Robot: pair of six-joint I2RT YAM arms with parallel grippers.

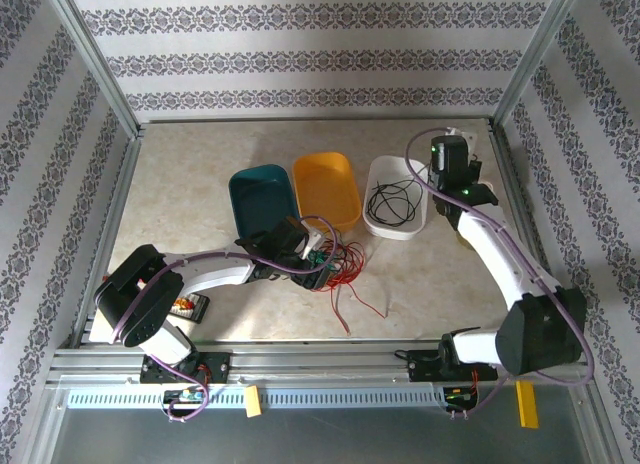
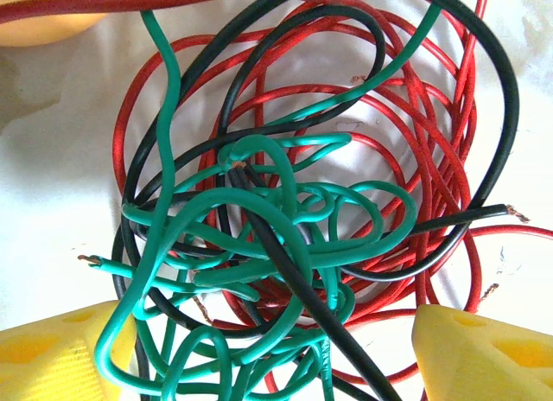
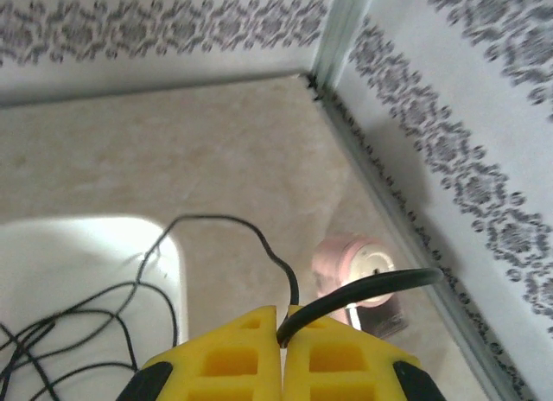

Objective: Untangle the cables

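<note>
Cables (image 1: 338, 266) in red, green and black lie knotted in a heap on the bench (image 1: 200, 174), just in front of the teal bin (image 1: 262, 194) and the orange bin (image 1: 326, 184), with two red strands trailing toward the near edge. Bare copper ends stick out of the knot in several places. We see the left end effector (image 2: 276, 358) low over this heap, its yellow fingers (image 2: 60, 353) standing wide apart on either side of the green loops and gripping nothing. Further right, a white bin (image 1: 396, 232) holds a black cable (image 3: 380, 286) in loose coils. We find the right end effector (image 3: 282, 319) beside that bin, toward the far right corner of the bench, its fingers pressed together on a strand of it that climbs over the bin's rim and bends into the pinch.
</note>
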